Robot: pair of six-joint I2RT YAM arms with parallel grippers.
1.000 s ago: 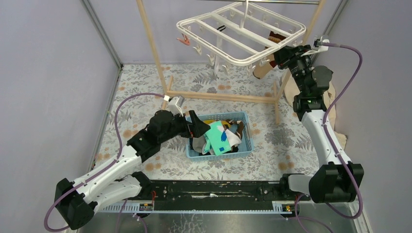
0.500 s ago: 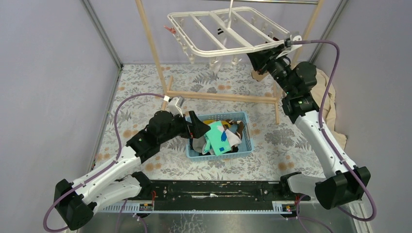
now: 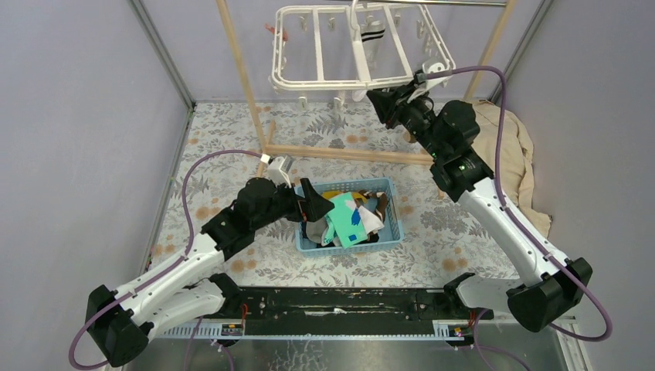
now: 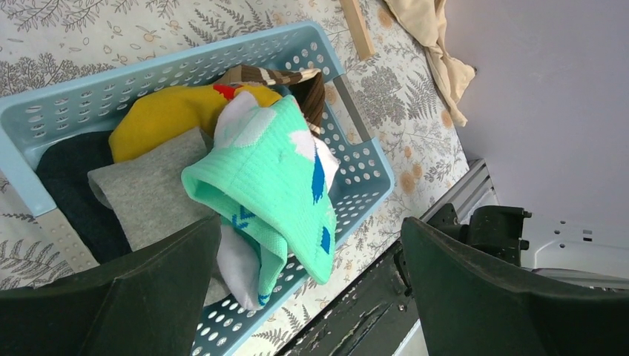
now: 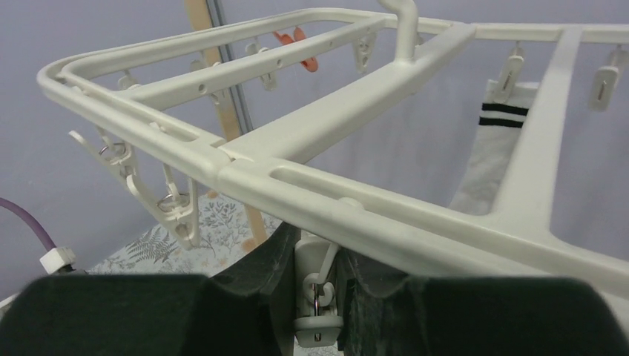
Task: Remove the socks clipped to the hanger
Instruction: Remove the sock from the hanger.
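Note:
The white hanger hangs tilted from the wooden rack, its bars filling the right wrist view. One white sock with black stripes stays clipped to it. My right gripper is under the frame's near edge, shut on a dangling white clip. My left gripper hovers open at the blue basket, with nothing between its fingers. In the basket lie a teal sock, a yellow one, a grey one and a brown-striped one.
The rack's pale wooden poles and base bar stand behind the basket. A beige cloth lies at the right wall. An orange clip hangs at the hanger's far left corner. A black rail runs along the near edge.
My right gripper has moved left and nearer, and the hanger has swung round and tilted with it. The left arm has stayed still over the basket.

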